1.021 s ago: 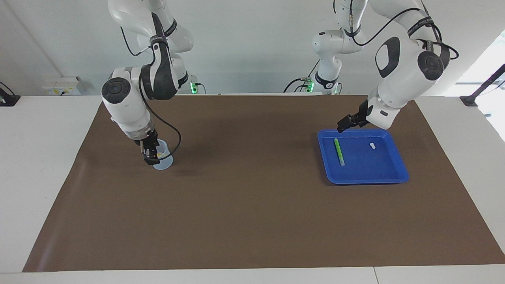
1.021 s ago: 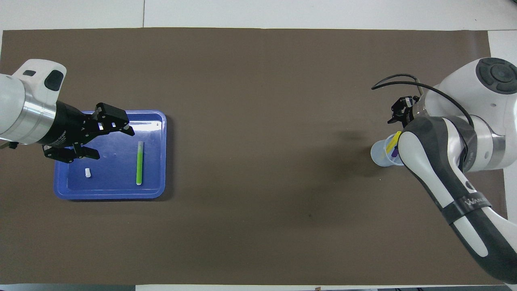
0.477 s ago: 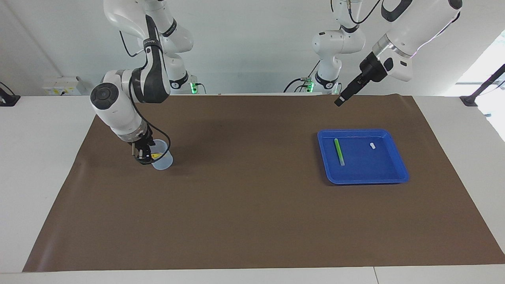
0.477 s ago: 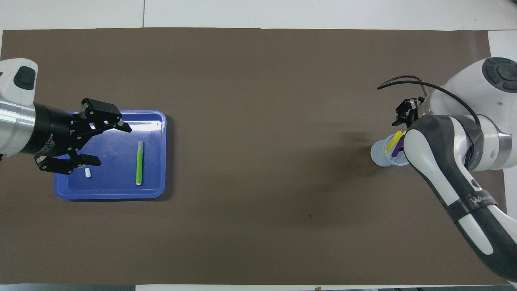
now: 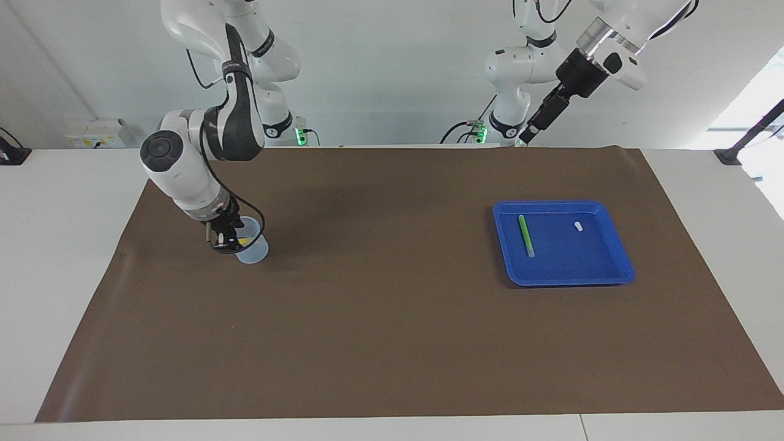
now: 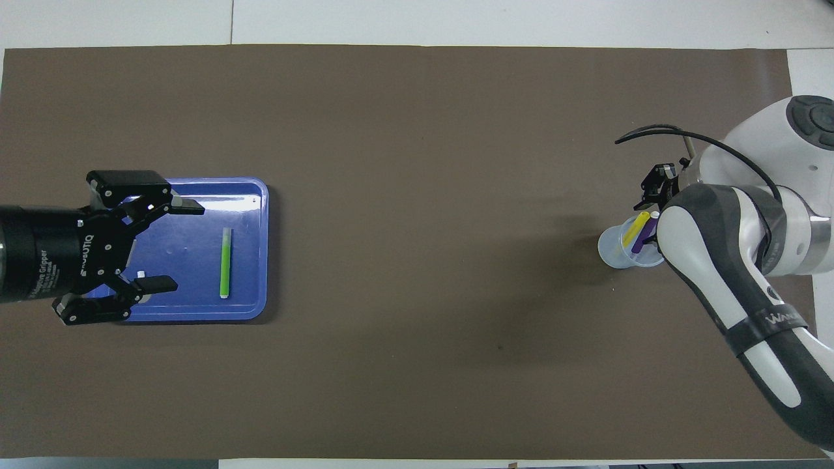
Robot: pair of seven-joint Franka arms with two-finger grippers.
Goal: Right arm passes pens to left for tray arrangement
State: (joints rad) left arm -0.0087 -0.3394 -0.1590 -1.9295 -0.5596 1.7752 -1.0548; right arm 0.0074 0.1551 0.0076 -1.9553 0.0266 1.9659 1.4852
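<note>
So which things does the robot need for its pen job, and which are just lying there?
For the job:
green pen
yellow pen
purple pen
blue tray
right pincer
left pincer

Just there:
clear cup
small white piece
brown mat

Robotics lab — two white arms (image 5: 202, 165), brown mat (image 5: 392, 318), bare walls

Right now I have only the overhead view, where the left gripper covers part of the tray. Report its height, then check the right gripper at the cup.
Observer: The left gripper is raised high in the air, well clear of the tray, and touches nothing.
Operator: Now the right one. Its own arm blocks my view.
Observer: The right gripper is lower, some way above the table, right at the rim of the cup.
</note>
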